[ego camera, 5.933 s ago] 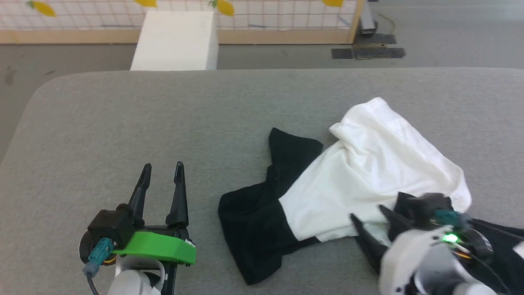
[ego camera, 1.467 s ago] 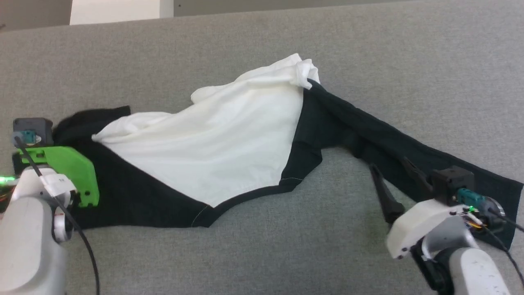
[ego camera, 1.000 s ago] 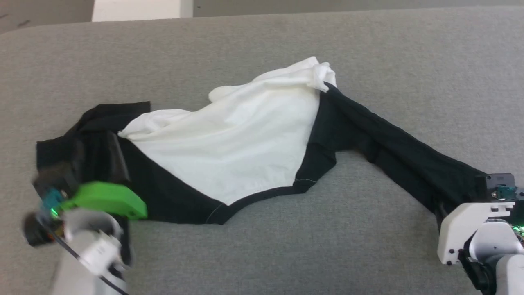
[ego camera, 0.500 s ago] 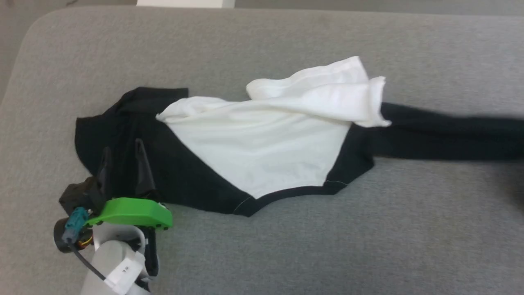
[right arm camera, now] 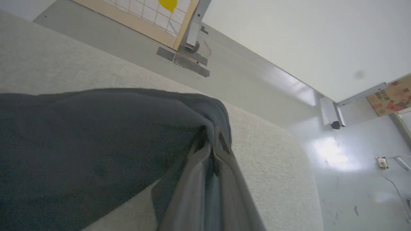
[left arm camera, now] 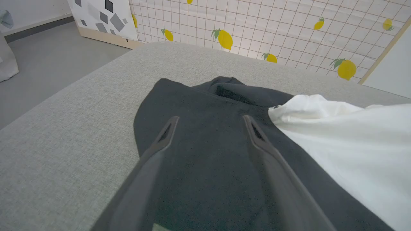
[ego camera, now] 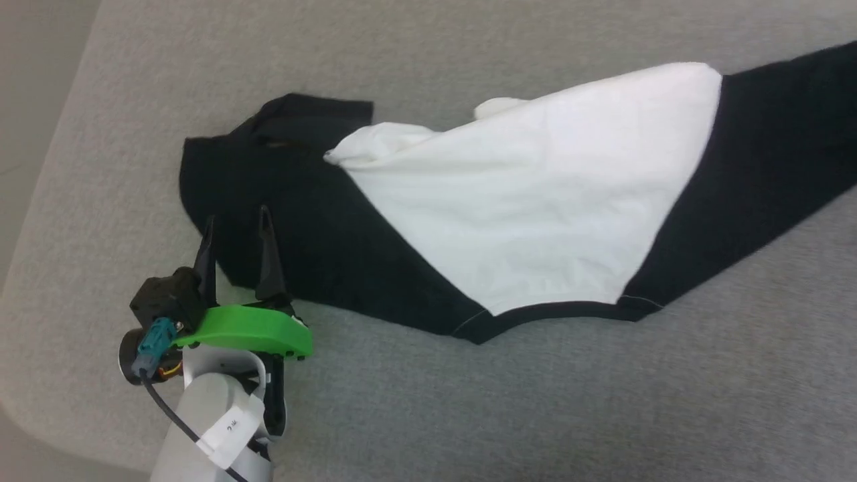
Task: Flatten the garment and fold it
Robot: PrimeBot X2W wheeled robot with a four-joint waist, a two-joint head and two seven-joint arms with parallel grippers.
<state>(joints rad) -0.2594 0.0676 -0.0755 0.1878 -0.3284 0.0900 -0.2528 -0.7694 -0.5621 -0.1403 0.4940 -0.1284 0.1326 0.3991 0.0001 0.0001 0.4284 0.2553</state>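
Your right gripper (right arm camera: 212, 141) is pinching the black sleeve end of the garment (ego camera: 535, 194); your left gripper (ego camera: 236, 231) hangs spread wide over its other black end on the grey surface (ego camera: 535, 402).

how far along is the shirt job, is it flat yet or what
Done: the garment lies mostly spread on the grey surface. In hand: the right gripper is shut on a black sleeve end; the left gripper is open over the black part at the other side. Left: a white corner is bunched up, so it isn't flat, and no fold is made yet.
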